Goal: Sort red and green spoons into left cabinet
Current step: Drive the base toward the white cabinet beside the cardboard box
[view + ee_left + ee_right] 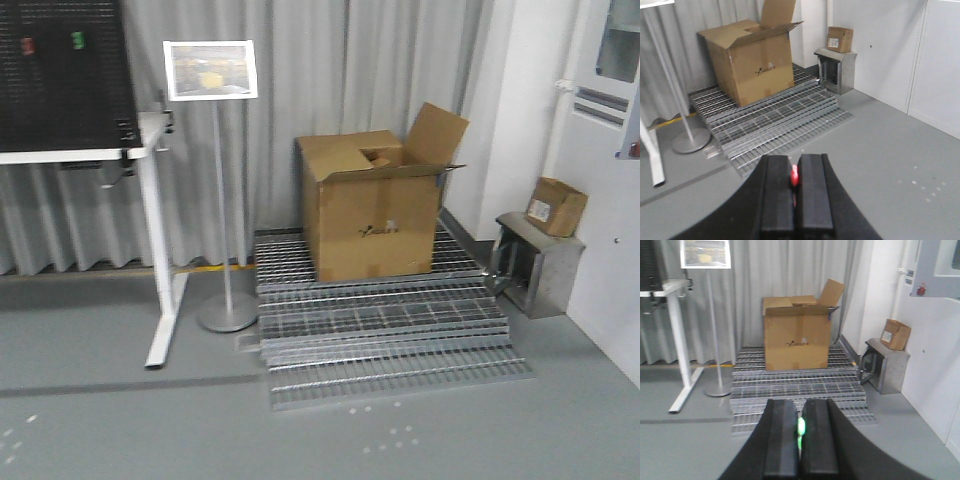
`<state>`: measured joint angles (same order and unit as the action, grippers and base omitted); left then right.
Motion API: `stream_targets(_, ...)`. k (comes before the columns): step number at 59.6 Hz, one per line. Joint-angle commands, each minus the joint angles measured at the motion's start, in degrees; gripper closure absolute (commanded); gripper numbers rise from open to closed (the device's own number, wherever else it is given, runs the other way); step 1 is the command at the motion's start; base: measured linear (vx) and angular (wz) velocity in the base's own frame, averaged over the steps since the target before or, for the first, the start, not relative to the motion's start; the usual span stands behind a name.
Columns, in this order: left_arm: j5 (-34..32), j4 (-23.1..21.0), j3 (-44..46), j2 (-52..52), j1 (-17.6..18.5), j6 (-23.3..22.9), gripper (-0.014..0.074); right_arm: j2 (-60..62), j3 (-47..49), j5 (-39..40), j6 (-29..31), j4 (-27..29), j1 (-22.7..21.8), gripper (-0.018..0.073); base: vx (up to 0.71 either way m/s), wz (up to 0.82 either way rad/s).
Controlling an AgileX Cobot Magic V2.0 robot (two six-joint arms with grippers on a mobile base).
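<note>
Spoons mostly hidden: left hand [794, 161] grips the red spoon [794, 176], right hand [800, 404] the green spoon [801, 427], each showing only a glossy bright sliver in the grip.

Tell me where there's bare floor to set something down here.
Bare grey floor runs across the whole front, bordered by the white desk leg, the sign stand base and the stacked metal grates. Crowded behind: the grates carry the large cardboard box, and the small metal cabinet fills the right corner.
</note>
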<state>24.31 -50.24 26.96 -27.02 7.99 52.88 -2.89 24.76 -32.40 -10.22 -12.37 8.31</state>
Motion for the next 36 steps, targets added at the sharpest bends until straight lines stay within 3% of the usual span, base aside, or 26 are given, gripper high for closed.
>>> stream_targets(1, -2.7, -1.8, 1.6, -0.4, 0.0, -0.5, 0.0596, -0.8, 1.7, 4.6, 0.4, -0.8, -0.2, 0.0564, 0.65, -0.35)
stream_targets(36, -2.7, -1.8, 1.6, -0.4, 0.0, -0.5, 0.0596, -0.8, 1.7, 4.6, 0.4, -0.8, -0.2, 0.0564, 0.62, -0.38)
